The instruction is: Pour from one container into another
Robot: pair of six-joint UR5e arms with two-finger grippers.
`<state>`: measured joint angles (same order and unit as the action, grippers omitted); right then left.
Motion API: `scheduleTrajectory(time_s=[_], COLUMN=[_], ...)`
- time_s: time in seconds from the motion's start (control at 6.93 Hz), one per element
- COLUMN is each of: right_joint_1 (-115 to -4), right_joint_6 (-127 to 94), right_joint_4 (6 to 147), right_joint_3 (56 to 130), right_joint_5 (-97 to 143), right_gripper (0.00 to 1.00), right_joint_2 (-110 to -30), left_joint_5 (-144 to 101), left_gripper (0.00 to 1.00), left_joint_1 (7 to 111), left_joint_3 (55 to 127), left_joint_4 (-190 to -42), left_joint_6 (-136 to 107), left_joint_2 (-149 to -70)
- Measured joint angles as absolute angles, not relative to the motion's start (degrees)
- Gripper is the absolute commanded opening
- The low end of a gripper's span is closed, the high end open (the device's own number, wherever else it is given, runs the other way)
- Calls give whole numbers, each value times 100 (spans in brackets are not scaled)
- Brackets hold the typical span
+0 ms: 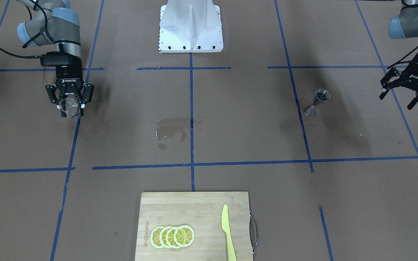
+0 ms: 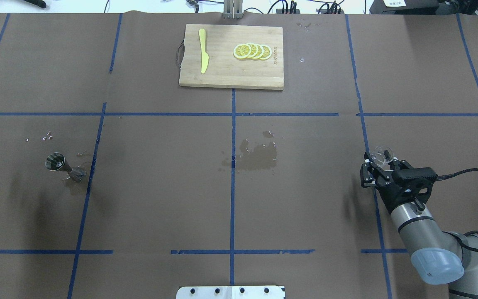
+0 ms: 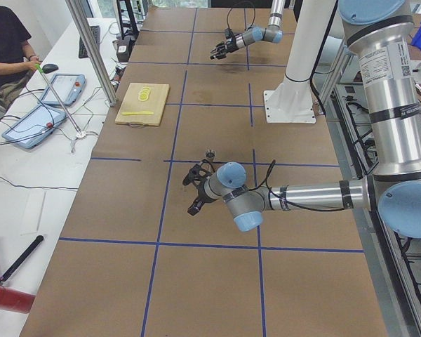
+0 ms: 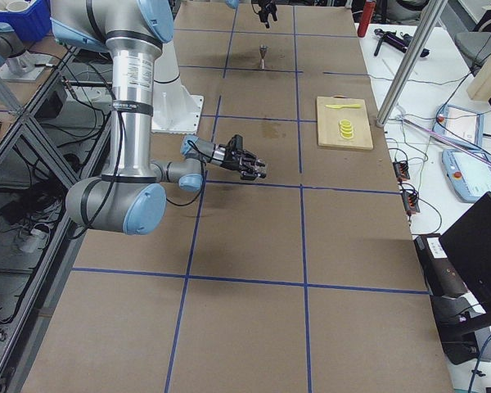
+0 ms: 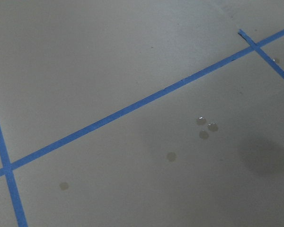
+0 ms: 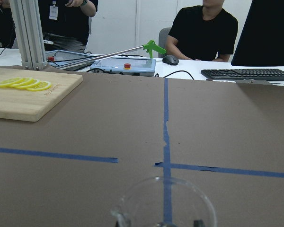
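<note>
Right gripper (image 1: 72,108) is pinching the glass cup (image 1: 68,104) between its fingers and holding it above the table (image 1: 252,119) on the robot's right side. In the right wrist view the cup's clear rim (image 6: 163,201) is showing at the bottom edge. I cannot tell whether it is holding any liquid.

The jigger (image 1: 316,102) is standing upright on the table on the robot's left side, well apart from the cup and just beside a blue tape line (image 1: 296,94). In the overhead view small drops (image 2: 47,136) are lying around the jigger (image 2: 61,165).

Left gripper (image 1: 399,96) is hovering near the jigger with its fingers spread, gripping nothing.

A wet patch (image 1: 172,129) is sitting on the table's middle. On the far side a cutting board (image 1: 198,206) is carrying lemon slices (image 1: 172,236) and a yellow knife (image 1: 228,232), apart from each other.
</note>
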<state>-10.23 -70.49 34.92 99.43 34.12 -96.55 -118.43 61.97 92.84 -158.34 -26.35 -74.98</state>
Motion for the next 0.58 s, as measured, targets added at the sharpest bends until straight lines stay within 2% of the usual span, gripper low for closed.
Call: scheduleTrajectory(time_s=[0.58], right_joint_1=[-953], right_joint_6=[-7080], right_joint_4=[3260], right_joint_3=[9561], right_joint_5=[3337], right_gripper=[1], right_joint_2=[-9734], left_joint_5=[-11842], left_gripper=[100], left_joint_1=[6213], left_joint_3=[9329], left_joint_4=[-15829], left_joint_6=[-2680], left_joint_2=[-7564])
